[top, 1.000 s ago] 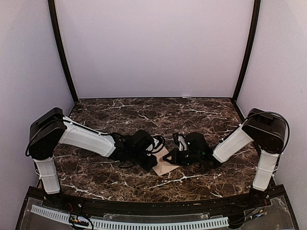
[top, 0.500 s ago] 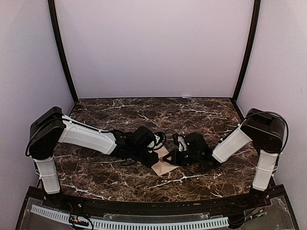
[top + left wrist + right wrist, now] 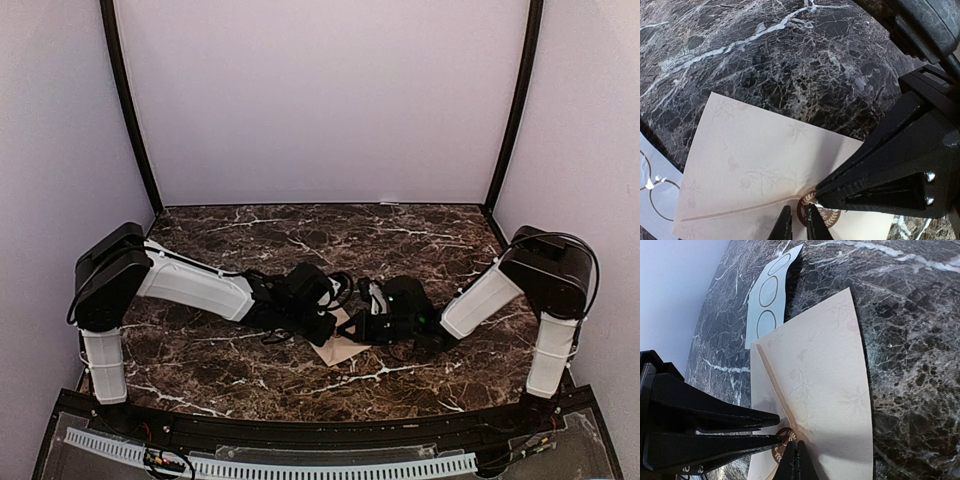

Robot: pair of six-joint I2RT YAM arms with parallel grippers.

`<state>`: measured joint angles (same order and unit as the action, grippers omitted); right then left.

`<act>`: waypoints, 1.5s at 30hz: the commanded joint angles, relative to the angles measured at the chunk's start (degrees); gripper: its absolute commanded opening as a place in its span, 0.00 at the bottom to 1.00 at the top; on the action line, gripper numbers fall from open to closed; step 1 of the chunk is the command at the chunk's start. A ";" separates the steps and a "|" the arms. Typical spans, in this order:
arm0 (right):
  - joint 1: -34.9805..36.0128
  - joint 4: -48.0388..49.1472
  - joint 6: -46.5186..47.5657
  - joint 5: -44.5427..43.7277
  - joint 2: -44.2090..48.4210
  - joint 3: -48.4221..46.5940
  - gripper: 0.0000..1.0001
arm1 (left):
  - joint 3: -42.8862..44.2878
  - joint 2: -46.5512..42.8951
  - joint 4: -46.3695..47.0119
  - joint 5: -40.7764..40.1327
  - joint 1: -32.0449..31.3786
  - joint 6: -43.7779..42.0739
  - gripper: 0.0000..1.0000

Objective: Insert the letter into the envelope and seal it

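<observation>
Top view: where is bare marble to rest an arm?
Free: far half of the table up to the back wall, and the near strip before the envelope. Crowded: centre, where left gripper and right gripper meet at the envelope.

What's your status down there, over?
Left gripper barely open, right gripper shut, both tips at the round seal. Envelope flap down; letter unseen. Circle-printed card beside it, nothing blocking.

The left arm (image 3: 190,285) and right arm (image 3: 480,300) each have a black shoulder housing, white link covers and a black wrist section. Black cables (image 3: 340,285) loop over each wrist. The left gripper (image 3: 797,225) and right gripper (image 3: 822,194) have matte black, textured, wedge-shaped fingers tapering to thin tips. Two silver screw heads (image 3: 929,176) sit in the right gripper.
</observation>
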<state>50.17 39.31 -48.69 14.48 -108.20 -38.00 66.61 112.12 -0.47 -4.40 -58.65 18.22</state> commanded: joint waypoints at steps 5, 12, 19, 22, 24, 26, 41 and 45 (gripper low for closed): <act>-0.43 1.74 0.32 0.55 -1.20 -1.29 0.00 | 1.58 1.03 0.29 -1.25 0.12 -0.20 0.05; -0.43 1.82 0.18 0.64 -1.54 -1.38 0.00 | 0.83 2.02 -0.39 -0.52 0.12 0.05 0.02; -0.42 1.52 0.00 0.96 -1.54 -1.73 0.00 | -0.07 3.10 -1.99 -0.63 0.12 0.20 0.00; -0.43 1.03 -0.05 0.42 -0.17 -1.49 0.02 | -0.42 3.33 -3.85 -1.36 0.12 0.11 0.00; -0.43 -0.16 0.46 -0.37 0.89 -1.46 0.06 | -0.95 3.37 -4.40 -1.59 0.12 -0.05 0.00; -0.43 -1.39 0.96 -1.14 2.01 -1.46 0.12 | -1.48 3.46 -4.65 -1.65 0.12 -0.10 0.00; -0.36 -3.74 2.90 -2.07 6.20 0.19 0.05 | -1.76 3.35 -4.55 -1.73 0.12 1.17 0.00; -0.10 -4.34 3.33 -0.28 5.20 -1.34 0.00 | -1.68 3.29 -4.25 -1.44 0.11 1.44 0.00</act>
<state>50.09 34.35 -46.37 12.34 -103.26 -38.13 66.61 113.67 -0.03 -6.00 -58.65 18.85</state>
